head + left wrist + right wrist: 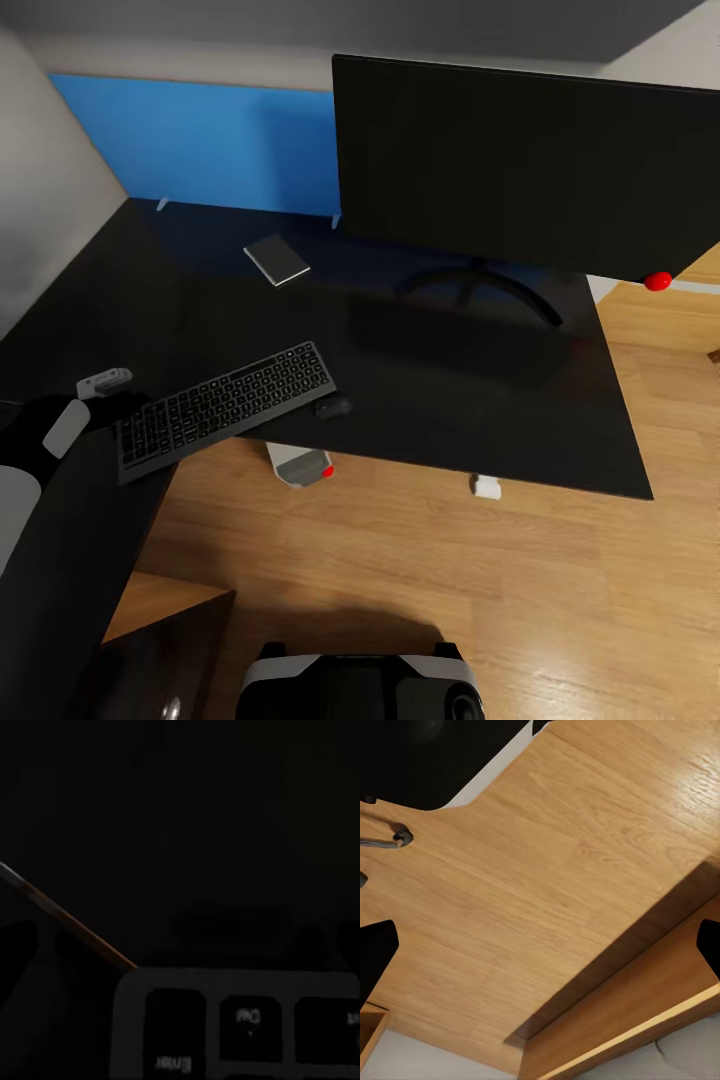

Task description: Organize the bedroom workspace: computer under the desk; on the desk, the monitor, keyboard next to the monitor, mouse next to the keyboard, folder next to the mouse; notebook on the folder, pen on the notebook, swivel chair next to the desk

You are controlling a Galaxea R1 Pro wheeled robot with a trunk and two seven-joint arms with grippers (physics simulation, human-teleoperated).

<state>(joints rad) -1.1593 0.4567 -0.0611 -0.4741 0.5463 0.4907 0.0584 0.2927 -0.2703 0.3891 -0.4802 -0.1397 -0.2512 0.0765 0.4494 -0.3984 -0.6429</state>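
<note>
Black desk top (200, 300) stretching wide here, blue back panel (200, 140) behind it, and the monitor (520, 160) is up on it on its arc stand, which looks like its proper spot. The keyboard (225, 410) lies at an angle in the desk's inner corner, its near edge poking out over the front edge, and the left gripper (100, 385) sits right at its end, probably there to drag or swing it toward the monitor; whether those fingers are open or closed, I can't tell. The mouse (335, 406) sits just beside the keyboard's other end, and the notebook (277, 259) lies farther back, near the panel. Below the desk edge, the computer (300, 466) peeks out, red dot showing. The left wrist view adds the close-up: keyboard keys (247, 1024), very dim. The right wrist view offers wood floor (547, 870) and a caster (401, 835).
</note>
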